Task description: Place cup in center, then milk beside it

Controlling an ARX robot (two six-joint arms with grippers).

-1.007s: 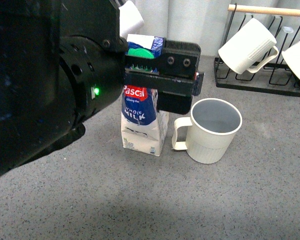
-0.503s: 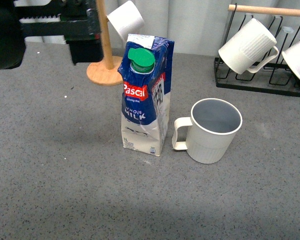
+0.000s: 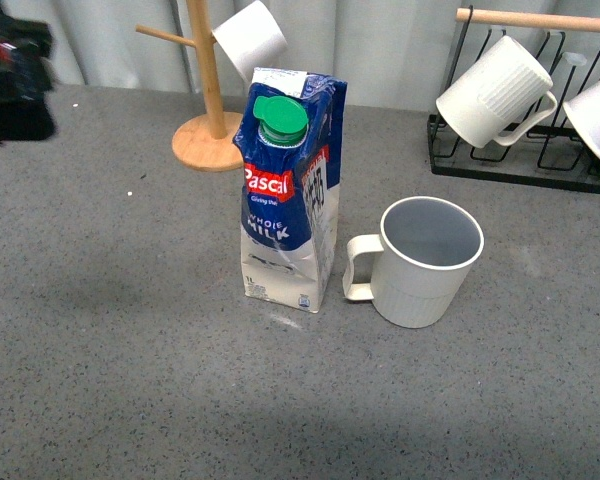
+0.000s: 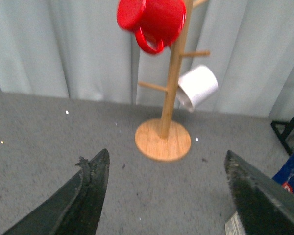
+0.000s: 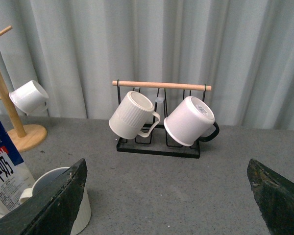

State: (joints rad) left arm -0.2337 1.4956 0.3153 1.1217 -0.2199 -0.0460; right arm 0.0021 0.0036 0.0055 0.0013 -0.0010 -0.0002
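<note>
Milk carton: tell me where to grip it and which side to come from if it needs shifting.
Grip the milk carton across its flat side panels around mid-height, below the green cap and sloped top. Approach from the left arm's side, probably: the ribbed cup stands close on the other side, its handle pointing at the carton. The left gripper is open and clear of it.

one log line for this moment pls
milk: upright, beside cup | left gripper: open, empty, clear of milk | right gripper: open, empty | both items placed mid-table
</note>
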